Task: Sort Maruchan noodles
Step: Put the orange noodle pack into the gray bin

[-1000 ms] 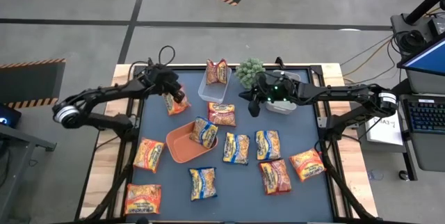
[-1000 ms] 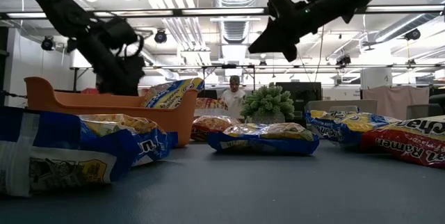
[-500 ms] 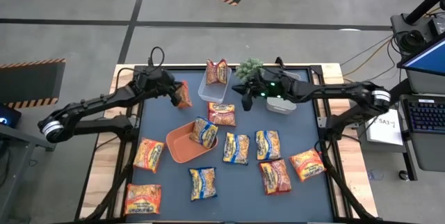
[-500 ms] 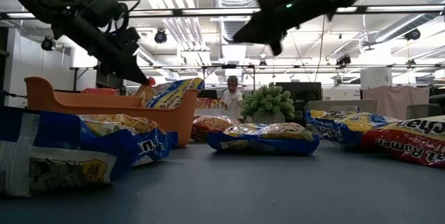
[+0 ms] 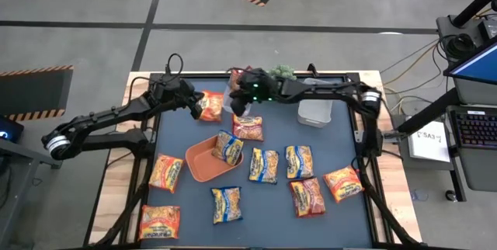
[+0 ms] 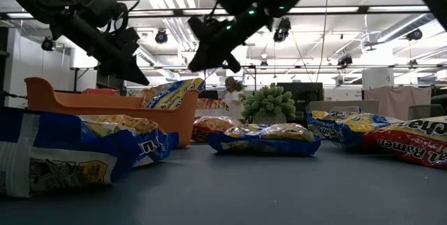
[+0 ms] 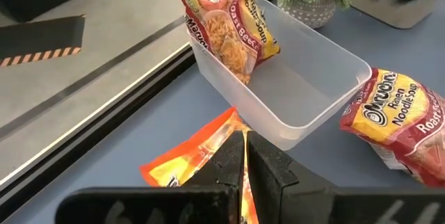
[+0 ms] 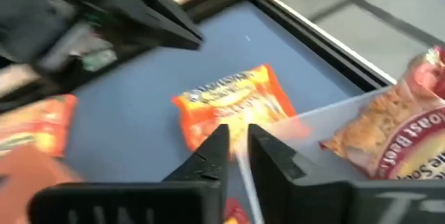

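My left gripper is shut and empty above an orange noodle packet on the table's far left part, just left of a clear tub. A red-orange packet stands in that tub, leaning on its wall. My right gripper hangs over the tub's near rim with its fingers a narrow gap apart, touching nothing. Another red-orange packet lies flat below it. Several more packets lie on the near half of the table. My left gripper holds nothing between its two fingers. The fingers come from the table's left, slanting down. The orange packet lies on the table ahead of the fingers, beside the tub.
An orange tray holds a yellow-and-blue packet that leans over its rim. A second clear tub and a small potted plant stand at the far edge. My right arm stretches across the table's far side.
My left gripper has risen above the orange packet. My right gripper has swung from the right-hand tub across the far side toward the table's left, ending over the left tub close to the left gripper.
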Available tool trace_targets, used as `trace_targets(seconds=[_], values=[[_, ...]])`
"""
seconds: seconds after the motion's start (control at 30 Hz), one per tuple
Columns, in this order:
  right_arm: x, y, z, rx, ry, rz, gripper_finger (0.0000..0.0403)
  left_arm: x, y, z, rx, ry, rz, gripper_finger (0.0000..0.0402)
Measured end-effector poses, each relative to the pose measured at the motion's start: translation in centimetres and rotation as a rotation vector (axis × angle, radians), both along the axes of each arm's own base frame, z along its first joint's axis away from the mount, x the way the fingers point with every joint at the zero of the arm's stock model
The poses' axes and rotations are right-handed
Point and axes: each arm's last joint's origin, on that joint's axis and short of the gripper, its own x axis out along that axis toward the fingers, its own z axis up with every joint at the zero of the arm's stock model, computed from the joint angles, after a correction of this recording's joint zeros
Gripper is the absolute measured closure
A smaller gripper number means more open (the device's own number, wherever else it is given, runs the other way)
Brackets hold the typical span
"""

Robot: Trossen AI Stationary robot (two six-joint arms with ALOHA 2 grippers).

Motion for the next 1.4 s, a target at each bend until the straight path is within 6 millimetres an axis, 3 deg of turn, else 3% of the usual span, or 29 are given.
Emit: trace_targets(seconds=[0.27,0.5,0.63,0.8,1.07,1.2,1.4], values=[[1.3,-0.8,-0.3,0.024,0.143,-0.031,0.0251,-0.5,-0.4,-1.3,-0.138,0.077,0.029,0.0401],[0.9,-0.3,0.3,0.002,0.17,-0.001,0.0207,-0.4,-0.3,-3.0,-0.32,0.037,0.158,0.039],[0.8,0.3,0.1,0.009,0.21,0.021,0.0209,-0.4,-0.3,-3.9,-0.372,0.051,0.19,0.0351],[0.3,1.0,-0.2,0.016,0.283,0.046,0.0226,-0.4,-0.5,-4.4,-0.445,0.035,0.173,0.0273],[-1.5,2.0,1.7,-0.012,0.307,0.08,0.0239,-0.8,-0.8,-6.0,-0.51,0.054,0.253,0.0154],[-2.0,2.3,2.0,-0.02,0.305,0.081,0.0238,-0.8,-0.7,-6.4,-0.483,0.028,0.288,0.0128],[-2.3,2.6,1.2,-0.01,0.329,0.083,0.0245,-0.9,-0.8,-7.7,-0.502,0.032,0.3,0.0132]])
